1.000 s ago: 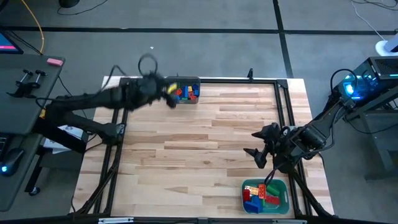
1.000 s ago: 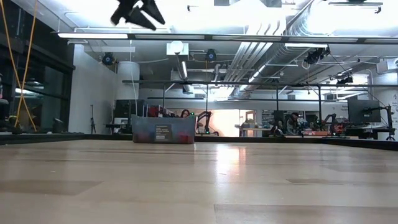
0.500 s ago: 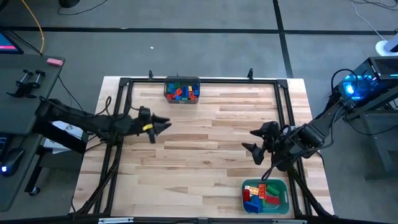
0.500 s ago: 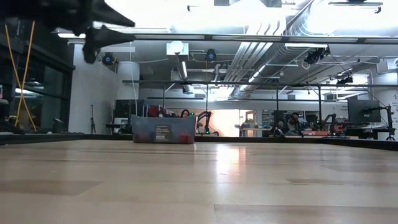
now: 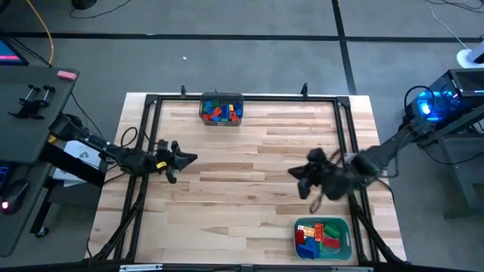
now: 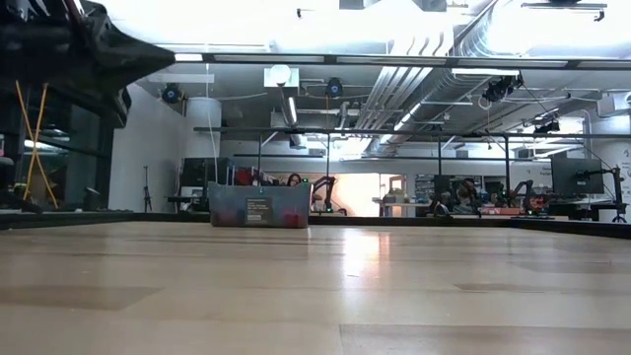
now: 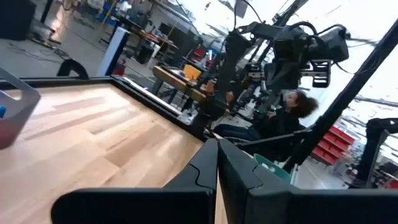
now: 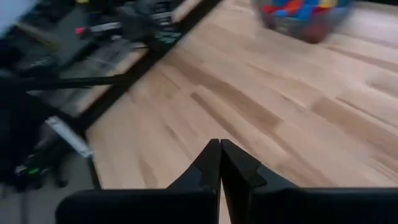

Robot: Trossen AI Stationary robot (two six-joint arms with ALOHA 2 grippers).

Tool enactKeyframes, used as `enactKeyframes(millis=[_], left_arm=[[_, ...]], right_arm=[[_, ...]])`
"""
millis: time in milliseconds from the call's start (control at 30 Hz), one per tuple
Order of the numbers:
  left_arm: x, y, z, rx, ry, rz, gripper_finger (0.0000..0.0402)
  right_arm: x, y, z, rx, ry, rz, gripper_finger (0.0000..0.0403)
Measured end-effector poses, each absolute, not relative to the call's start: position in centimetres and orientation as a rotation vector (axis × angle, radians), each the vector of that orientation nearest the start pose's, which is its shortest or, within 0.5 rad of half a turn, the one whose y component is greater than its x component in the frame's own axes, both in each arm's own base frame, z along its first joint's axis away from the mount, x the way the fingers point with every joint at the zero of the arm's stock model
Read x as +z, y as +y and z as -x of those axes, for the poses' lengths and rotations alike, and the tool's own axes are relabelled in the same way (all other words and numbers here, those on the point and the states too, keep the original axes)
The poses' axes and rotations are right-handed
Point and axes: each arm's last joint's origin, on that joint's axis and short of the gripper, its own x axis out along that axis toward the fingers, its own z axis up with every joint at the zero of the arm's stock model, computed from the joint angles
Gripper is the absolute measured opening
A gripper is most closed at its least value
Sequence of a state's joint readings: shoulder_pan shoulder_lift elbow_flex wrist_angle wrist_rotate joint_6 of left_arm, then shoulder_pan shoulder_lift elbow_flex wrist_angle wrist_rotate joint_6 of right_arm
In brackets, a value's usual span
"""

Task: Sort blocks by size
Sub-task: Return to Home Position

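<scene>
The blocks (image 5: 221,112) lie in the bin (image 5: 221,97) at 12 o'clock and the tray (image 5: 349,238) at 5 o'clock. Left jaws at 9 o'clock and right jaws at 3 o'clock are pinched together, empty. Pull both arms home slowly, high over the counter (image 5: 242,174).

My left end effector (image 5: 184,159) hovers over the pale wooden tabletop (image 5: 242,189) at left centre, my right end effector (image 5: 300,181) at right centre. Small coloured plastic studded blocks (image 5: 223,112) lie in the dark grey bin (image 5: 221,97) at top centre and in the teal tray (image 5: 345,240) at lower right.
</scene>
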State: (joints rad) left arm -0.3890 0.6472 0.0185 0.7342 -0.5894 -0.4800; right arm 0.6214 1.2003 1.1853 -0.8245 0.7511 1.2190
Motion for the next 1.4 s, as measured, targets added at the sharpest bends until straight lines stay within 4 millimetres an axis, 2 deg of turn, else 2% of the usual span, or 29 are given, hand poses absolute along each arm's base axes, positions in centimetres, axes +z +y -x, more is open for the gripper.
enactKeyframes(millis=[133, 200, 267, 400, 533, 700, 867, 1033, 1233, 1400], left_arm=[[17.8, -3.2, -12.9, 0.177, -0.16, 0.508, 0.0], [18.0, -3.0, -12.9, 0.157, -0.167, 0.487, 0.0], [18.0, -2.9, -12.9, 0.152, -0.167, 0.469, 0.0], [17.9, -2.6, -13.0, 0.192, -0.16, 0.458, 0.0001], [17.7, -2.6, -13.0, 0.203, -0.143, 0.45, 0.0001], [17.6, -2.6, -13.0, 0.205, -0.136, 0.446, 0.0001], [17.6, -2.5, -12.9, 0.207, -0.13, 0.444, 0.0001], [16.7, -1.9, -12.5, 0.261, -0.034, 0.397, 0.0001], [14.0, -0.9, -11.6, 0.383, 0.232, 0.284, 0.0001], [14.1, -0.6, -11.5, 0.403, 0.225, 0.273, 0.0001]], right_arm=[[32.1, 9.9, -23.2, -0.256, 0.399, -0.653, 0.0002], [30.7, 8.0, -24.8, -0.117, 0.353, -0.618, 0.0001], [29.5, 5.5, -25.7, -0.048, 0.308, -0.582, 0.0001], [27.8, 0.6, -25.0, -0.037, 0.297, -0.496, 0.0001], [27.0, -1.5, -22.5, 0.04, 0.258, -0.38, 0.0001], [24.2, -2.2, -18.5, 0.06, 0.159, -0.345, 0.0], [22.4, -2.0, -15.9, 0.064, 0.083, -0.356, 0.0], [21.0, -1.8, -14.7, 0.054, 0.068, -0.285, 0.0], [18.6, -1.8, -14.2, 0.031, 0.13, -0.315, 0.0], [17.4, -1.8, -14.0, 0.021, 0.174, -0.362, 0.0]])
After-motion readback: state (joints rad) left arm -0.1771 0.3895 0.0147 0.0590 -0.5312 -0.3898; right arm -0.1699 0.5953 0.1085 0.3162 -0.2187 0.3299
